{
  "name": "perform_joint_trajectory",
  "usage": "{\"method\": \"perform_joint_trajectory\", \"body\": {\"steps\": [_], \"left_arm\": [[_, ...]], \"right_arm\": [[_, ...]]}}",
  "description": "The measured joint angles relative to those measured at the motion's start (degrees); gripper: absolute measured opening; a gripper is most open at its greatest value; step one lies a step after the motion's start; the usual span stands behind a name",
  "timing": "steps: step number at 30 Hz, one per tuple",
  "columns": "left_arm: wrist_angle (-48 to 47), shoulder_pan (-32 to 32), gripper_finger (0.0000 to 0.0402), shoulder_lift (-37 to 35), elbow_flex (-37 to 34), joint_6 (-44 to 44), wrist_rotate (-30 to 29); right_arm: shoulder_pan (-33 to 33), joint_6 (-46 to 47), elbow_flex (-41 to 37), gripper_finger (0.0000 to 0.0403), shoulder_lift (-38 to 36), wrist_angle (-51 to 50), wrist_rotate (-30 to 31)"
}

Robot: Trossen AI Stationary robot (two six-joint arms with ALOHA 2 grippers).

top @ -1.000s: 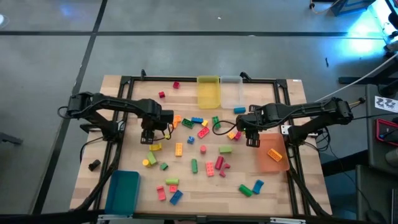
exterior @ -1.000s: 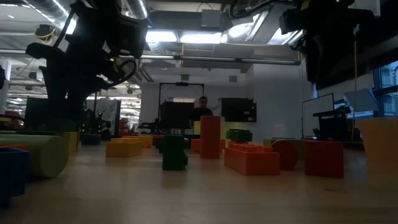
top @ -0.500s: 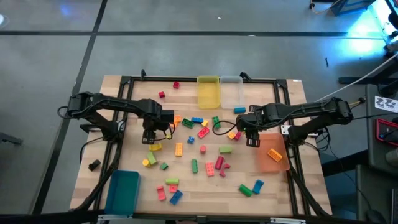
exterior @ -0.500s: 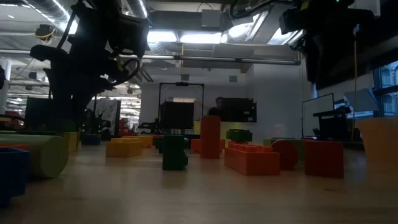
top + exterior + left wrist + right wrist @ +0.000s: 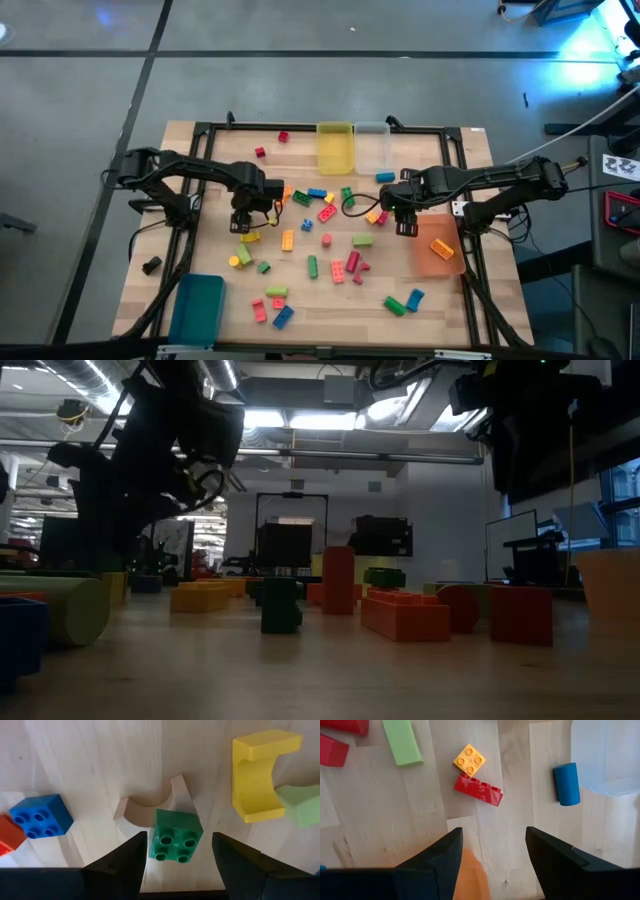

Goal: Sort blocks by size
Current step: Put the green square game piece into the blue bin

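Note:
Blocks in red, yellow, green, blue, orange and pink lie scattered over the wooden table (image 5: 300, 290). My left gripper (image 5: 240, 224) points down over the table's left middle, open. In the left wrist view a green square brick (image 5: 176, 835) lies studs up on the table between my left gripper's (image 5: 179, 851) fingers, with a narrow gap on each side. Beside it lie a wood-coloured arch (image 5: 148, 806), a yellow arch block (image 5: 260, 772) and a blue square brick (image 5: 42, 815). My right gripper (image 5: 405, 228) hangs open higher up, right of centre, holding nothing.
A yellow bin (image 5: 336, 148) and a clear bin (image 5: 372, 147) stand at the far edge, an orange bin (image 5: 439, 245) at the right, a teal bin (image 5: 198, 308) near left. Below my right gripper (image 5: 492, 855) lie a yellow square brick (image 5: 470, 759), a red brick (image 5: 479, 790) and a blue cylinder (image 5: 567, 783).

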Motion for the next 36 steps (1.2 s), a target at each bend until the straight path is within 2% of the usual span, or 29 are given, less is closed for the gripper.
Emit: {"method": "perform_joint_trajectory", "body": {"steps": [12, 20, 27, 32, 36], "left_arm": [[0.2, 0.0, 0.0207, 5.1, 0.0, -0.4, -1.2], [-0.6, 0.0, 0.0125, 5.1, 0.0, -0.6, -1.3], [-3.7, 0.1, 0.0125, 5.1, 0.3, -1.8, -0.8], [-7.5, 0.1, 0.0125, 5.1, 3.2, -1.8, 2.6], [-13.5, -0.2, 0.0126, 5.1, 6.6, -2.8, 8.7]], "right_arm": [[0.0, 0.0, 0.0, 0.022, 0.0, 0.0, 0.0], [0.0, -0.1, 0.0, 0.022, 0.0, 0.0, 0.0], [0.0, -0.1, 0.0, 0.022, 0.0, 0.0, 0.0], [0.0, -0.1, 0.0, 0.022, 0.0, 0.0, 0.0], [0.0, -0.1, 0.0, 0.022, 0.0, 0.0, 0.0]]}}
